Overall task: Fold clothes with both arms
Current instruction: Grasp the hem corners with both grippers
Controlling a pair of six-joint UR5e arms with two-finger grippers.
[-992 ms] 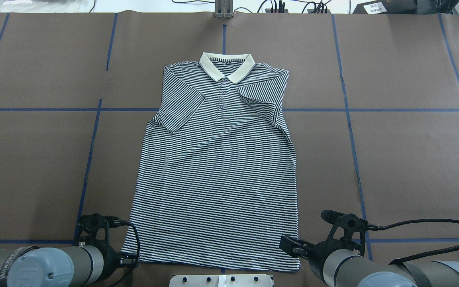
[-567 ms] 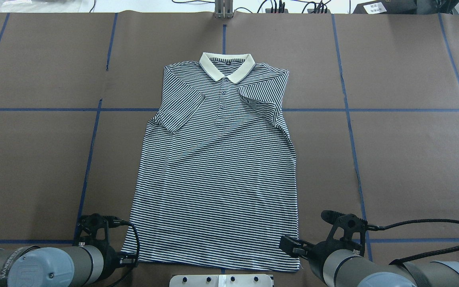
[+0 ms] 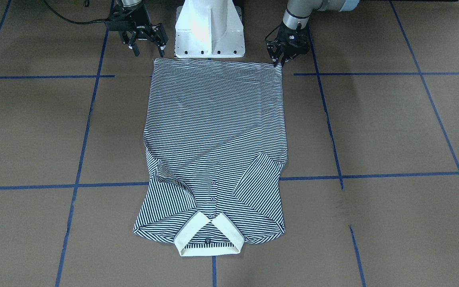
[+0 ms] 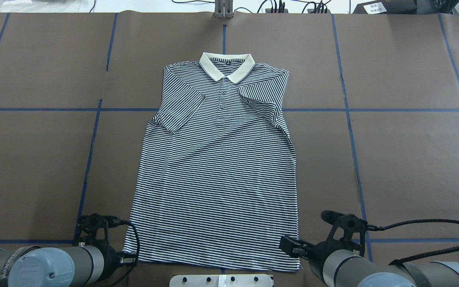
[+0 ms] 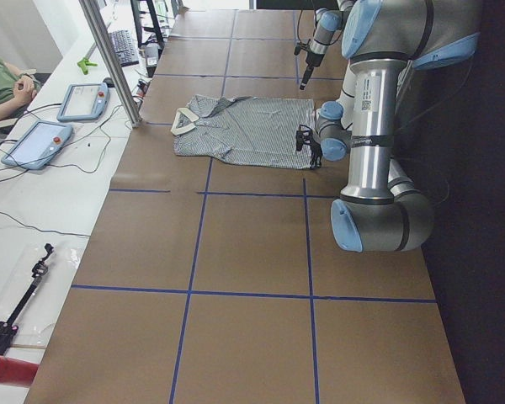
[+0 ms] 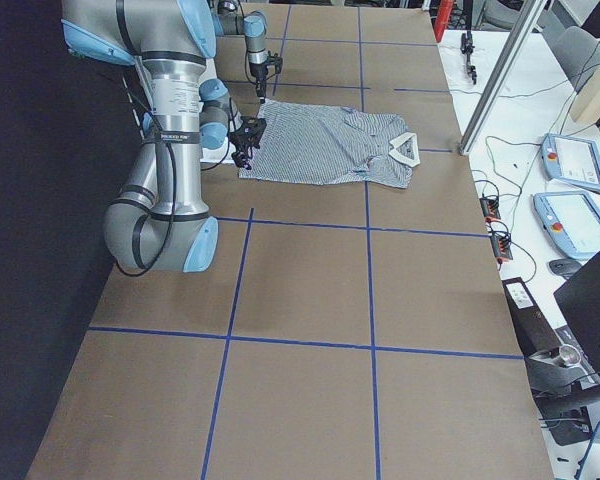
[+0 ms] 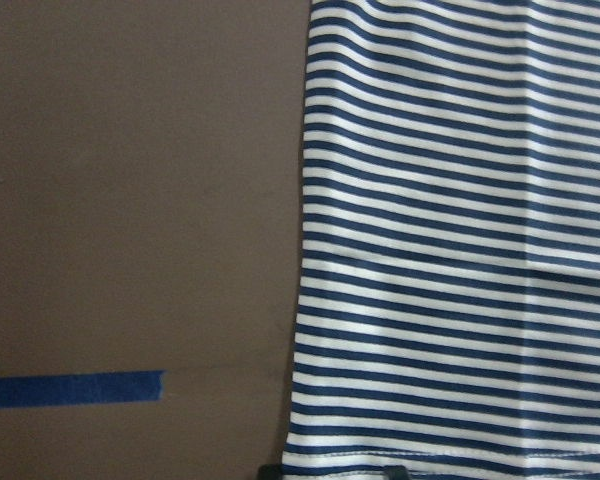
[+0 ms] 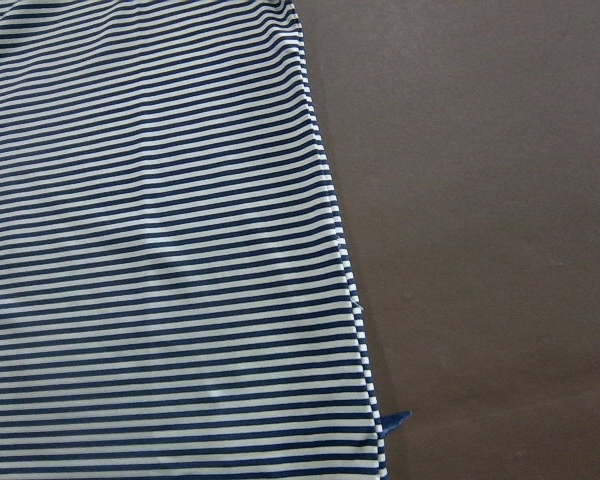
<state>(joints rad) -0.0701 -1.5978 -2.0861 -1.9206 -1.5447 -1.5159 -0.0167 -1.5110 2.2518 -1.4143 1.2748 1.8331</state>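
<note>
Striped shirt (image 4: 213,179) flat; hem-pinch step, I judge; corner beneath left gripper (image 3: 279,59), grip unclear; right gripper (image 3: 148,51) splayed, must drop onto hem.

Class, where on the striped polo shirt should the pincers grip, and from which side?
Probably the two hem corners, from the robot's side: the polo shirt lies flat, collar far, hem near the base, with the left pincer and right pincer beside those corners.
</note>
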